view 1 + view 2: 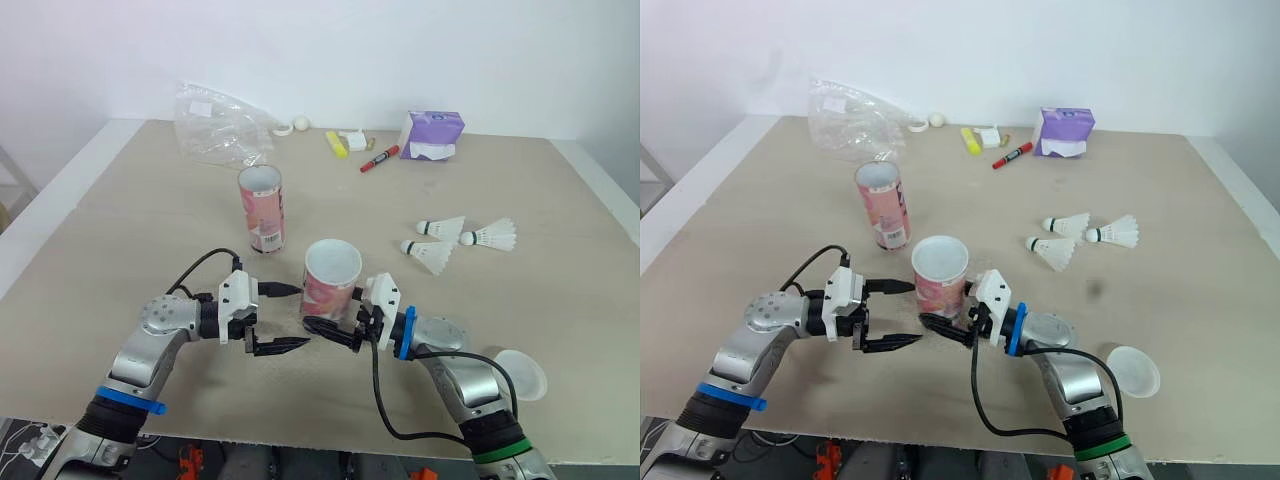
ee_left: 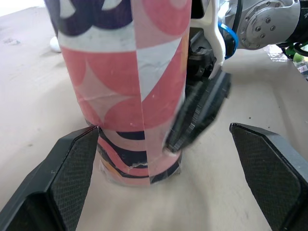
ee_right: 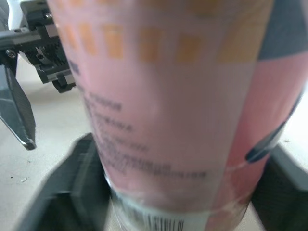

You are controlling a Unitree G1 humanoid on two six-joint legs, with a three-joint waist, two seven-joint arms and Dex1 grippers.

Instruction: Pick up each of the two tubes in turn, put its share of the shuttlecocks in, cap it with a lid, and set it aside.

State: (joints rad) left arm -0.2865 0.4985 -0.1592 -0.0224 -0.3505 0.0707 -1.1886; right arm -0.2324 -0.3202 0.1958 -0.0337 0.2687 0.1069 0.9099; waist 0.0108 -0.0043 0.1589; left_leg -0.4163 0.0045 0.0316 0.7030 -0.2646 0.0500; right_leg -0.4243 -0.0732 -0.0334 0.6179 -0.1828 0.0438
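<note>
Two pink patterned tubes stand upright with open tops: a near tube (image 1: 331,280) and a far tube (image 1: 261,208). My right gripper (image 1: 335,322) is closing on the near tube's base, its fingers (image 3: 79,190) on both sides of the tube (image 3: 173,115) but not yet gripping it. My left gripper (image 1: 284,318) stands open just left of that tube, not touching it; the tube (image 2: 130,91) sits ahead between its spread fingers (image 2: 67,173). Three white shuttlecocks (image 1: 440,228) (image 1: 490,236) (image 1: 428,255) lie on the table to the right. A white lid (image 1: 520,373) lies near the front right edge.
At the back of the table lie a crumpled clear plastic bag (image 1: 215,125), a small white ball (image 1: 300,122), a yellow highlighter (image 1: 336,144), a red marker (image 1: 379,158) and a purple tissue pack (image 1: 432,133). The table's front edge runs just below both arms.
</note>
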